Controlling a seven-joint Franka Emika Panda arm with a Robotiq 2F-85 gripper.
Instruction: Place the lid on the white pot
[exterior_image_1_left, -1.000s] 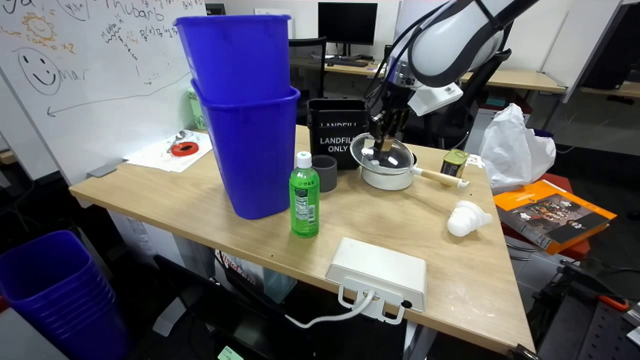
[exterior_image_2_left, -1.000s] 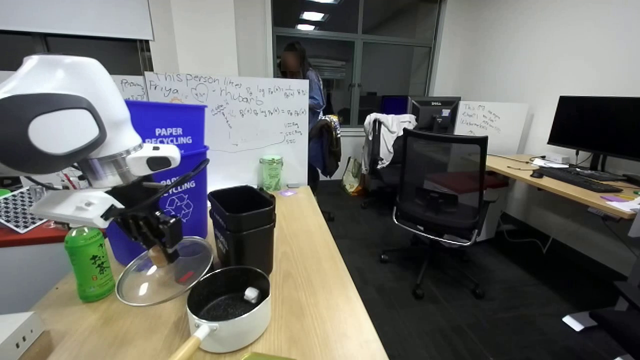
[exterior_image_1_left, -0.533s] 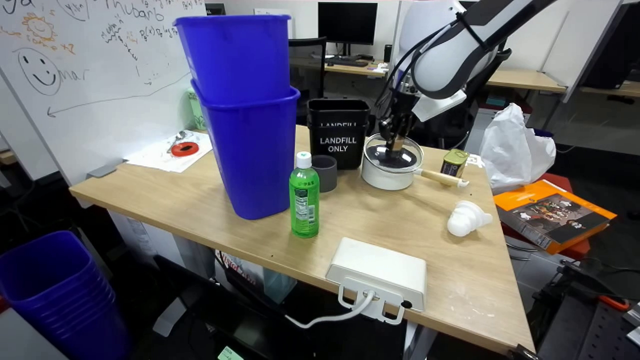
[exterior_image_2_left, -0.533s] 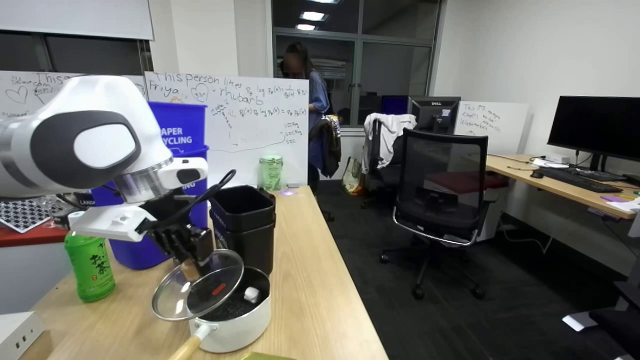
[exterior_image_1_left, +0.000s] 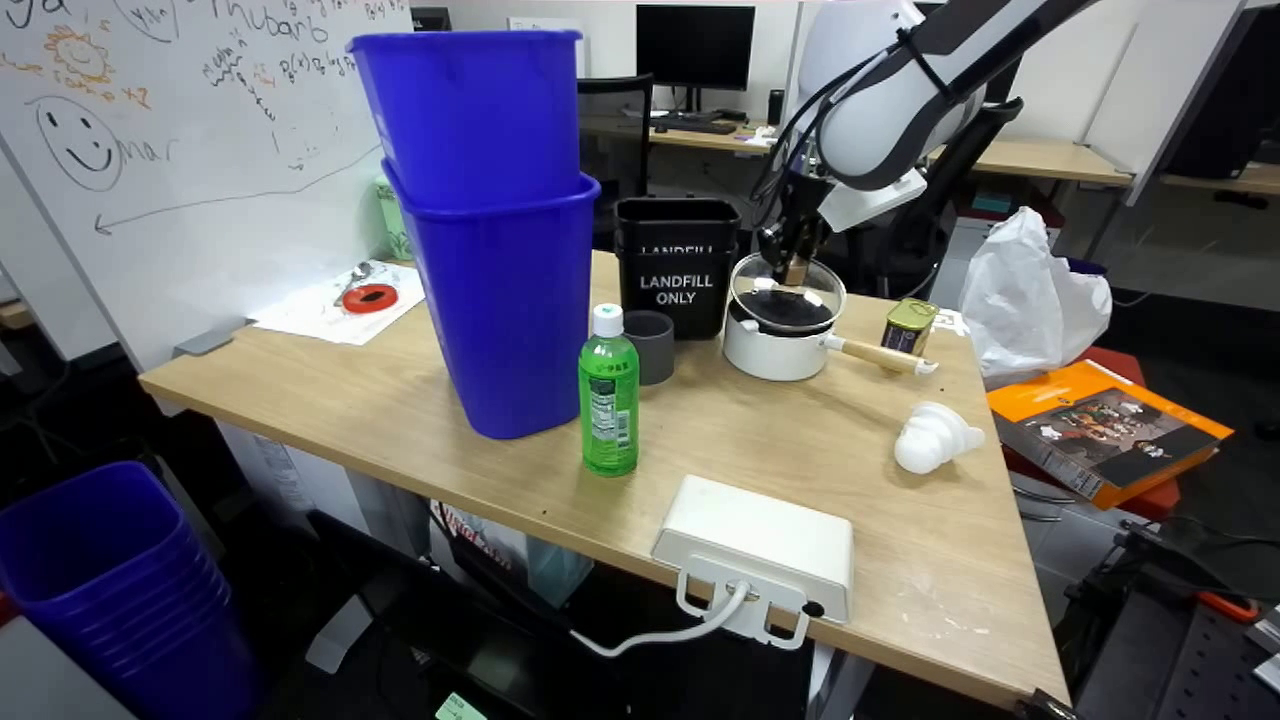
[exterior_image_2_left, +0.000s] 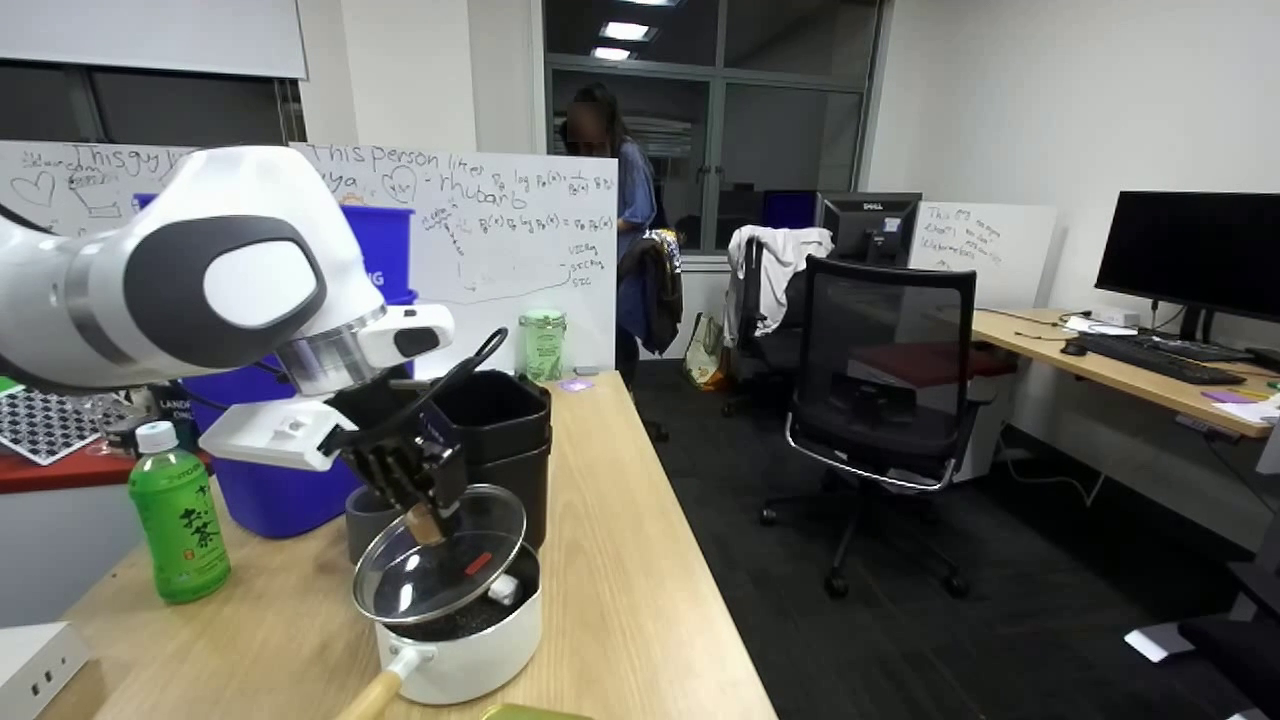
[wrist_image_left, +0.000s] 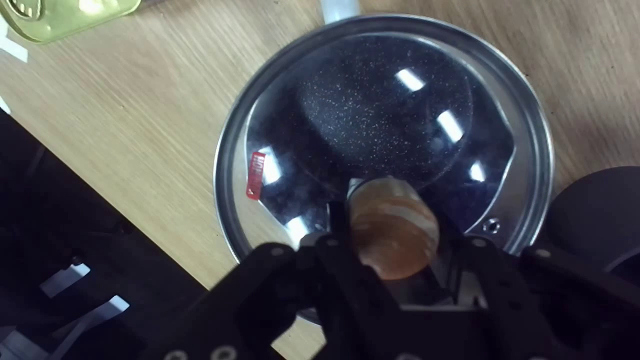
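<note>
from my end of the link i had the gripper (wrist_image_left: 392, 220) pinching the brown knob (wrist_image_left: 396, 250) of the glass lid (wrist_image_left: 380, 135), clamped on it from both sides in the lower middle of the wrist view. i held the lid over the white pot (exterior_image_2_left: 470, 660), at the lower middle of an exterior view, tilted, its left end lower in that frame than its right. it was off-centre to the left there, so a strip of the pot's dark inside showed below and right of it, with a small white piece (exterior_image_2_left: 504, 589) in view inside. whether lid and pot touched, i could not tell. in an exterior view the pot's pale wooden handle (exterior_image_1_left: 875, 353) pointed right, passing in front of a yellow-topped tin (exterior_image_1_left: 908, 322). left of the pot i saw a grey cup (exterior_image_1_left: 652, 350) by the black bins (exterior_image_1_left: 675, 265), then a green bottle (exterior_image_1_left: 610, 415) beside tall blue bins (exterior_image_1_left: 480, 220). a white box (exterior_image_1_left: 755, 540) was at the bottom middle of the frame, on the near edge of the wooden table (exterior_image_1_left: 740, 430), and a white plastic piece (exterior_image_1_left: 933, 438) lay near its right edge.
</note>
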